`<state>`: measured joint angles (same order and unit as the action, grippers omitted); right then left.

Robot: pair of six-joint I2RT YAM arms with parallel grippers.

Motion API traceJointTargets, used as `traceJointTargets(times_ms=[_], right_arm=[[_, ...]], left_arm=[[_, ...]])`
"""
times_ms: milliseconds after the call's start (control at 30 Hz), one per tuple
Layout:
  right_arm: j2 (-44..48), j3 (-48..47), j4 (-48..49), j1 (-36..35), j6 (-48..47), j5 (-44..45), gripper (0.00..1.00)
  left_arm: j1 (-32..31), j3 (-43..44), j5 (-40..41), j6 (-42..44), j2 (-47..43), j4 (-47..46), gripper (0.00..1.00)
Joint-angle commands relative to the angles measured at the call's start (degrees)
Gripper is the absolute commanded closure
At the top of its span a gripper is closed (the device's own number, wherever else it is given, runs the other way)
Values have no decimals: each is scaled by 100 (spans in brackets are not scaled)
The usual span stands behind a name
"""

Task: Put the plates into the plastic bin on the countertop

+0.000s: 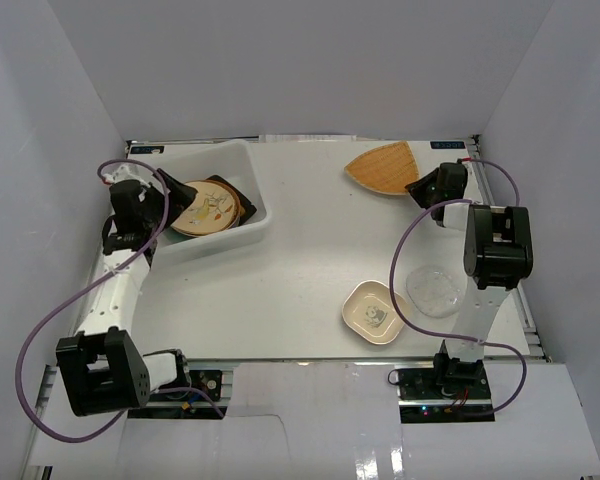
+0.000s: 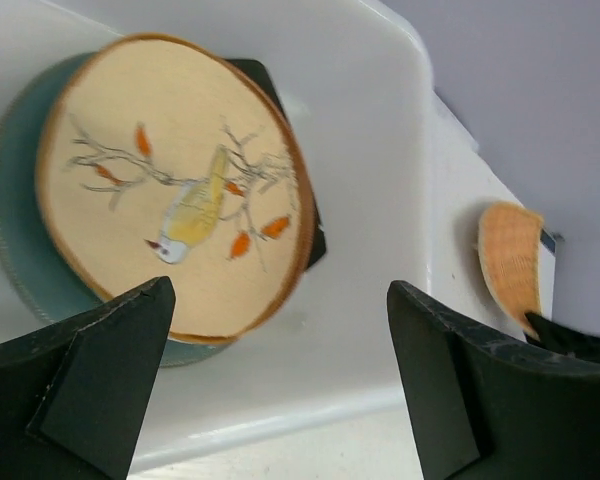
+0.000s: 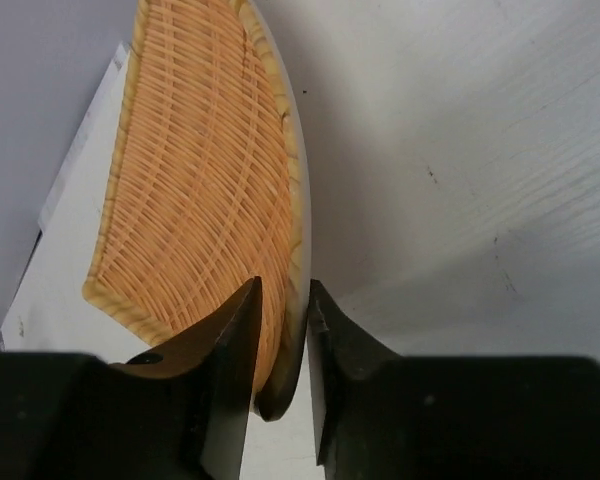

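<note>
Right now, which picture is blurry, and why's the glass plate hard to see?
Left wrist view: the bird plate looks slightly soft. Right wrist view: the orange fan plate shows a sharp weave. Top view: the clear glass plate nearly vanishes against the white countertop.

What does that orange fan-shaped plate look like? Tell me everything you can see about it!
The orange plate is shaped like an open fan, wide and curved at one end and narrower at the other. Its top looks like woven basket straw, with a pale rim. It is at the far right of the table, outside the bin, touching no other plate. The right pincer pinches its rim, one finger on each face.
</note>
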<state>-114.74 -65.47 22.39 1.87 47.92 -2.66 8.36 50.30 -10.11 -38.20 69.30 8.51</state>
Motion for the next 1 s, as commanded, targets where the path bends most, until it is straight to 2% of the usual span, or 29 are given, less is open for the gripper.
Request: traceJointTargets(times_ms=[0, 33, 67, 167, 300, 400, 500, 600, 800, 967], right_arm=[[153, -1, 265, 24, 138, -182, 84], [328, 86, 370, 24, 173, -261, 90], [460, 157, 467, 24, 182, -305, 92], [1143, 595, 861, 24, 218, -437, 92], [2182, 1062, 987, -116, 8, -841, 92], [2833, 1133, 698, -607, -186, -999, 92], [3045, 819, 434, -1501, -309, -1035, 92], [2809, 222, 319, -2319, -336, -1044, 92], [1579, -1115, 152, -3770, -196, -877, 92], [357, -2398, -59, -4510, -47, -597, 92]], left_arm=[[-700, 146, -744, 390, -241, 1, 2], [-1270, 286, -877, 514, -233, 10, 2], [-1275, 331, -992, 584, -259, 10, 2], [-2353, 471, -1300, 954, -442, -8, 2], [-2787, 411, -1669, 1033, -1057, -366, 2], [-2857, 261, -2012, 849, -1706, -770, 2], [-2858, 226, -2197, 682, -2269, -990, 2], [-2910, 199, -2110, 594, -2657, -887, 2], [-3121, 138, -1398, 514, -3255, -220, 2], [-3270, 173, -1143, 506, -3335, -60, 2]])
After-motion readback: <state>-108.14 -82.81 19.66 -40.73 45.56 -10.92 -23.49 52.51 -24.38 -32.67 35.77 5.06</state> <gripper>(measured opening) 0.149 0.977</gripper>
